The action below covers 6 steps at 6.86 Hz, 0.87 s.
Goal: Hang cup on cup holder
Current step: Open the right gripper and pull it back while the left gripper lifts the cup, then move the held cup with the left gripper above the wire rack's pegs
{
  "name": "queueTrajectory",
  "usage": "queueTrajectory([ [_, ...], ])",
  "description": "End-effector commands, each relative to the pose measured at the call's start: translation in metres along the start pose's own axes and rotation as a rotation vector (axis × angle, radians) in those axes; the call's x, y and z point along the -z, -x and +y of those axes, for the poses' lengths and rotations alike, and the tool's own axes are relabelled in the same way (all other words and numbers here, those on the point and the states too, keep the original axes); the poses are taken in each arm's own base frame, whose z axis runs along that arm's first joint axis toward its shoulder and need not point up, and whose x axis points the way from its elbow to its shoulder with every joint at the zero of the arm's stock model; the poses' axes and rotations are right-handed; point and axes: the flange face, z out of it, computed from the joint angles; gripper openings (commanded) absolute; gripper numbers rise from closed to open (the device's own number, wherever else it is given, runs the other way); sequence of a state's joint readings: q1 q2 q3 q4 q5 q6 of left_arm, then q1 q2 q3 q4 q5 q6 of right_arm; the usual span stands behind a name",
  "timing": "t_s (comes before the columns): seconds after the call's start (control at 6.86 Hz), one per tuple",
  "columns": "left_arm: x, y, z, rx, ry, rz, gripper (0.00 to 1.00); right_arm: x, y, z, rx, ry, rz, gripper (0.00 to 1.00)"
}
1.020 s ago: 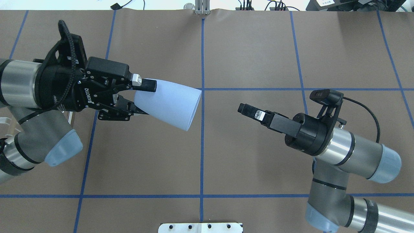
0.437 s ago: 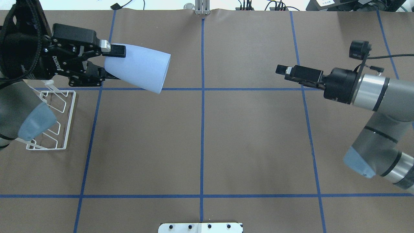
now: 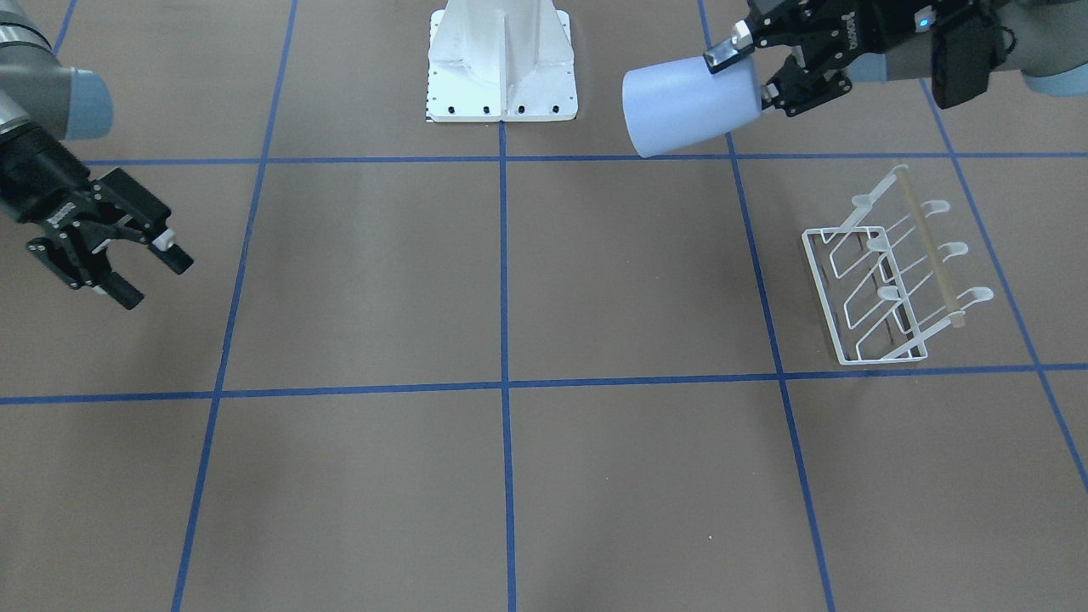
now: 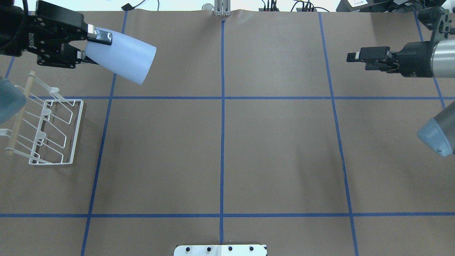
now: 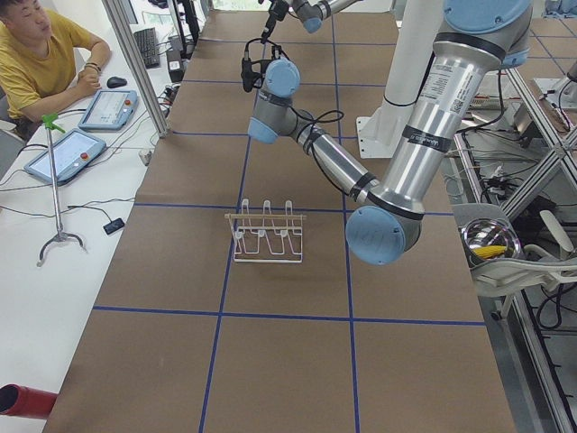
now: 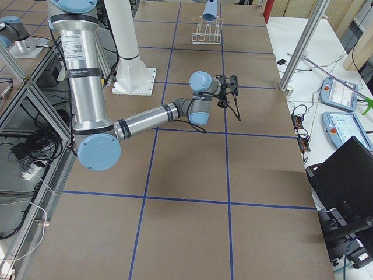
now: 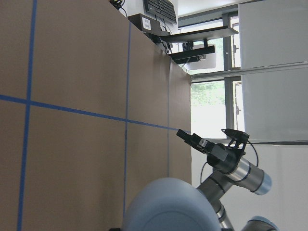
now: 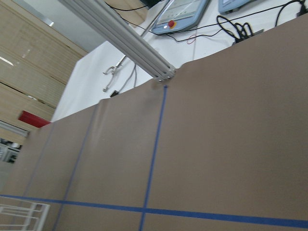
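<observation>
My left gripper [image 4: 94, 45] is shut on the narrow base end of the light blue cup [image 4: 122, 53]. It holds the cup on its side in the air at the far left, mouth pointing toward the table's middle. The front-facing view shows the cup [image 3: 680, 106] and gripper [image 3: 748, 76] too. The white wire cup holder [image 4: 53, 131] with its wooden rod stands on the table at the left, nearer the robot than the cup, and also shows in the front-facing view [image 3: 884, 289]. Its prongs are bare. My right gripper [image 3: 157, 282] is open and empty at the far right [image 4: 352, 57].
The white robot base plate [image 3: 501, 68] sits at the table's near middle edge. A metal post [image 4: 222, 9] stands at the far edge. An operator [image 5: 41, 63] with tablets sits beyond the far side. Blue tape lines cross the brown table.
My left gripper has carried the cup from the table's middle to the far left, uncovering the cup holder. My right arm has drawn back to the far right.
</observation>
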<state>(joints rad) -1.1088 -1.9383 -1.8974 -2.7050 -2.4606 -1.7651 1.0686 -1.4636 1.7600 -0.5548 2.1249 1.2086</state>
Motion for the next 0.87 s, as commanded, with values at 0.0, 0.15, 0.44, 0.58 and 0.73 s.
queueTrajectory([
  [0.0, 0.028, 0.002, -0.024, -0.092, -0.035, -0.122, 0.00, 0.022, -0.089, -0.010, 0.154, 0.111, 0.280, 1.00],
  [0.15, 0.033, 0.007, -0.028, -0.121, -0.045, -0.166, 0.00, 0.036, -0.122, -0.013, 0.234, 0.200, 0.364, 1.00],
  [0.44, 0.045, 0.032, -0.029, -0.209, -0.036, -0.283, 0.00, 0.090, -0.187, -0.015, 0.295, 0.314, 0.407, 1.00],
  [0.58, 0.052, 0.050, -0.033, -0.254, -0.031, -0.341, 0.00, 0.101, -0.207, -0.010, 0.296, 0.365, 0.427, 1.00],
  [0.73, 0.059, 0.071, -0.039, -0.302, -0.047, -0.407, 0.00, 0.113, -0.220, -0.009, 0.321, 0.386, 0.438, 1.00],
])
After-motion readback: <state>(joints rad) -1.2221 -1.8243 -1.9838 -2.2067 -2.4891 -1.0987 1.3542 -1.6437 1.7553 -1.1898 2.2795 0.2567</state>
